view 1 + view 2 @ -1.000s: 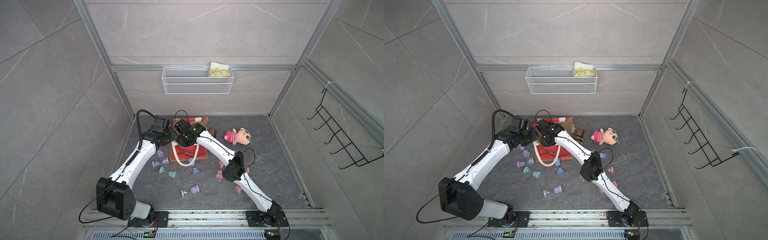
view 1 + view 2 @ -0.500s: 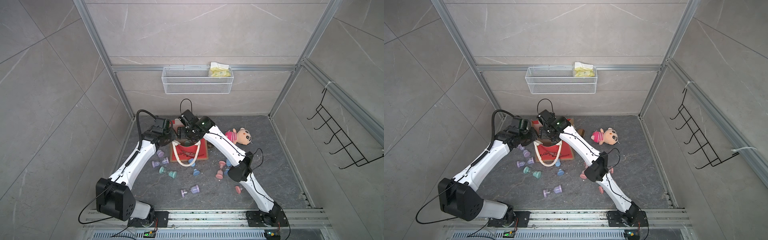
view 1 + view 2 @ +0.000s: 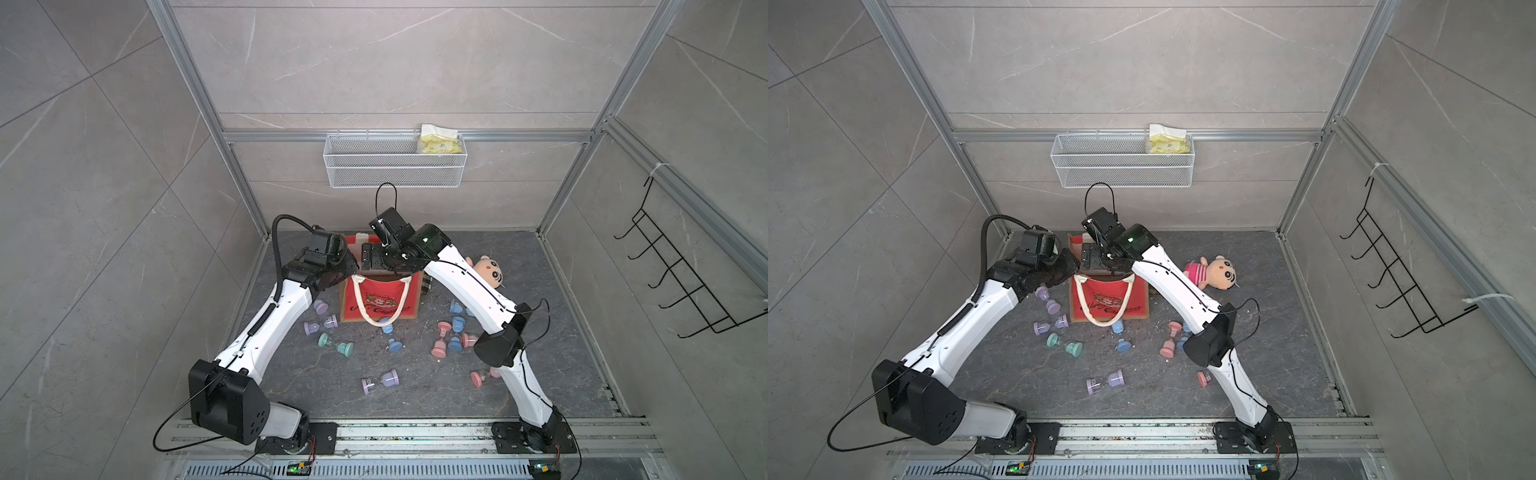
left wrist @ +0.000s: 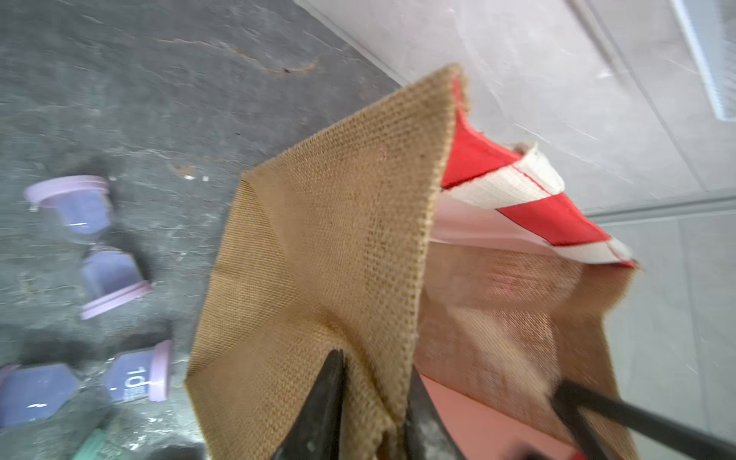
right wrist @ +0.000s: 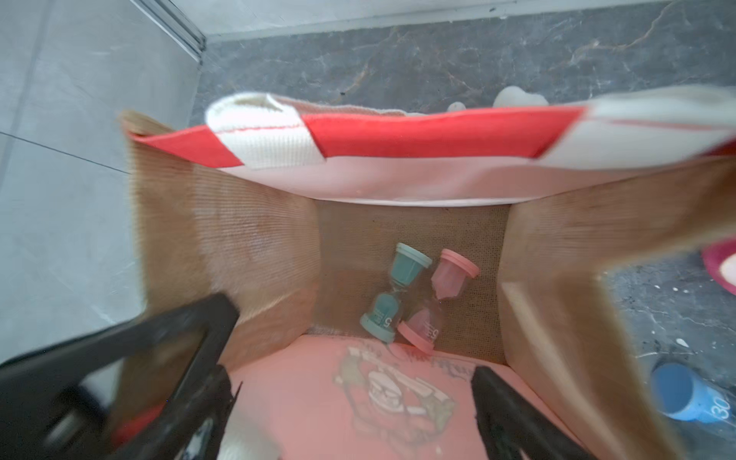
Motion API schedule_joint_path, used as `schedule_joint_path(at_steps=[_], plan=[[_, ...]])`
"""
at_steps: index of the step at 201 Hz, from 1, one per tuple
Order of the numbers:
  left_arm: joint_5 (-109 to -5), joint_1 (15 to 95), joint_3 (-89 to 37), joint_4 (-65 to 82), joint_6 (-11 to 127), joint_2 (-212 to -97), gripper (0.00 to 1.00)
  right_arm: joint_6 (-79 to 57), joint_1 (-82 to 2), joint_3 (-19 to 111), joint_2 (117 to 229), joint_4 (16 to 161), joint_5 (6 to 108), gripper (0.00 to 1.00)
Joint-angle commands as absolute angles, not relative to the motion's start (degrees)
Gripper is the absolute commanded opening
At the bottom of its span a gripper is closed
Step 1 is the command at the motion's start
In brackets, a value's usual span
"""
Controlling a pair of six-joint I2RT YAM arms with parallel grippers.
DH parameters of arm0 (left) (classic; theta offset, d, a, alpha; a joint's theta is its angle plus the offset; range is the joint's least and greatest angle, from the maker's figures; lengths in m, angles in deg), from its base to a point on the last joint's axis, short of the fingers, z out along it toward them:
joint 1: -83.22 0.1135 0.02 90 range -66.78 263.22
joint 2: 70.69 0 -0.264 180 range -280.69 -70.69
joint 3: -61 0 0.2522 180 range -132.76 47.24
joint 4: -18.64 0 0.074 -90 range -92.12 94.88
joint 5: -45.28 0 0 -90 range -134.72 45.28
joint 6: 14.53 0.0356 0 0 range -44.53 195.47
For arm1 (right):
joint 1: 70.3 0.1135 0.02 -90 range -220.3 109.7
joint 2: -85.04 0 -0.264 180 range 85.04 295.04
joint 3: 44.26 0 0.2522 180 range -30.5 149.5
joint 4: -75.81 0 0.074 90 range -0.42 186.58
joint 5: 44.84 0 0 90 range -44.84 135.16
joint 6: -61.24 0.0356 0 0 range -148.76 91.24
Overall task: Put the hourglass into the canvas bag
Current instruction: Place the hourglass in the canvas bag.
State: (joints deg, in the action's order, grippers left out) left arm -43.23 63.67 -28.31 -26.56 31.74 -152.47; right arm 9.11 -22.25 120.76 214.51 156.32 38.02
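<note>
The right hand [image 5: 350, 402] has come up out of the canvas bag [image 3: 378, 301], wide open and empty, so the drop looks done: a pink hourglass [image 5: 438, 298] and a green hourglass [image 5: 394, 294] lie inside, while the left hand [image 4: 374, 414] pinches its side.

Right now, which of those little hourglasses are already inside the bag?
Two: the teal hourglass and the pink hourglass, lying side by side on the bottom of the canvas bag. The other hourglasses lie scattered on the floor outside it.
</note>
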Motion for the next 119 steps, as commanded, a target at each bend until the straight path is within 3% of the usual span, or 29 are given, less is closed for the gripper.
schedule_joint_path(at_steps=[1,74,119], plan=[[-42.00,64.12,-29.27,-26.11,32.00,-152.44,0.24,8.68,-21.73,119.79,212.37,154.39,39.92,0.95],[-41.85,64.15,-28.79,-25.62,32.49,-151.71,0.29,7.06,-21.71,126.79,212.38,159.27,40.14,0.95],[-42.04,64.67,-31.15,-27.49,35.49,-152.43,0.39,4.79,-21.85,111.83,198.63,156.74,38.64,0.96]])
